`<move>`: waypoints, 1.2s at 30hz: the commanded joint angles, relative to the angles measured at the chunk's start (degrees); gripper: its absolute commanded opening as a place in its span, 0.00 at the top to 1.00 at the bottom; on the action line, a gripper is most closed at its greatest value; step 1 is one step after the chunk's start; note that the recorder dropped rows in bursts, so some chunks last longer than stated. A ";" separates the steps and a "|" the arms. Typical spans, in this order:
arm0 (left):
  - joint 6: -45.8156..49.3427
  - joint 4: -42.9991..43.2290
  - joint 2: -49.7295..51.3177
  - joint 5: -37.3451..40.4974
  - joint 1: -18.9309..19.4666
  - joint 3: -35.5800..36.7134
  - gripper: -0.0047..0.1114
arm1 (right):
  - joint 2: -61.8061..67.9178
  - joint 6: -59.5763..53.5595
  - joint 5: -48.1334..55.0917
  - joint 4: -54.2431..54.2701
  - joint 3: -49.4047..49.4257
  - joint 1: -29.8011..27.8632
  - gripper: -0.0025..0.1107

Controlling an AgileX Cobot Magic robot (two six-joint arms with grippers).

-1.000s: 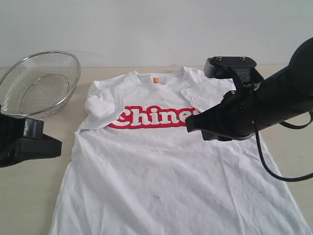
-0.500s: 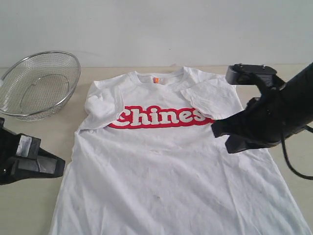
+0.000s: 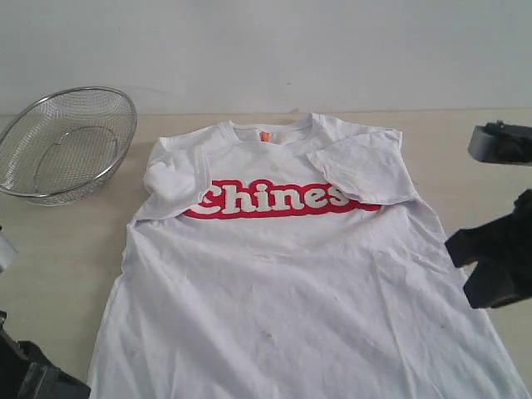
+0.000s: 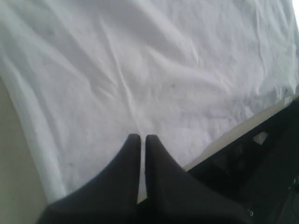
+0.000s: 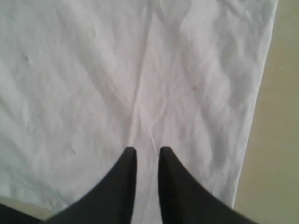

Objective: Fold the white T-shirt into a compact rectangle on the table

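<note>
The white T-shirt [image 3: 283, 283] lies flat and face up on the table [image 3: 58, 249], red-outlined lettering across its chest. Both short sleeves are folded inward over the body. My right gripper [image 3: 465, 268] hangs over the shirt's right side edge. In the right wrist view its tips [image 5: 147, 150] stand a little apart above wrinkled white cloth [image 5: 117, 70], with nothing between them. Only a dark piece of my left arm [image 3: 37, 378] shows at the near left corner. In the left wrist view the left gripper [image 4: 142, 137] is shut and empty above the shirt's lower part [image 4: 140, 70].
A silver wire-mesh bowl [image 3: 66, 141] stands at the back left, apart from the shirt. Bare tabletop runs along both sides of the shirt [image 5: 280, 140]. A pale wall closes off the back of the table.
The right arm has drawn back from over the chest lettering to the shirt's right edge. The left arm has dropped toward the near left corner. The shirt has not moved.
</note>
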 commanded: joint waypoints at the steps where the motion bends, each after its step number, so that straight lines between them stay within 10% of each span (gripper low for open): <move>1: 0.35 -1.02 -0.30 -0.27 -0.04 0.58 0.92 | -0.59 1.17 4.83 -1.93 0.88 -0.28 0.57; 10: -8.78 3.45 -0.30 11.63 -0.04 0.46 0.92 | -0.59 3.69 12.28 -4.22 1.38 -0.28 0.47; 36: -19.21 14.50 21.85 0.37 -0.04 0.36 0.92 | 3.74 13.85 -1.49 -11.38 12.81 -0.28 0.47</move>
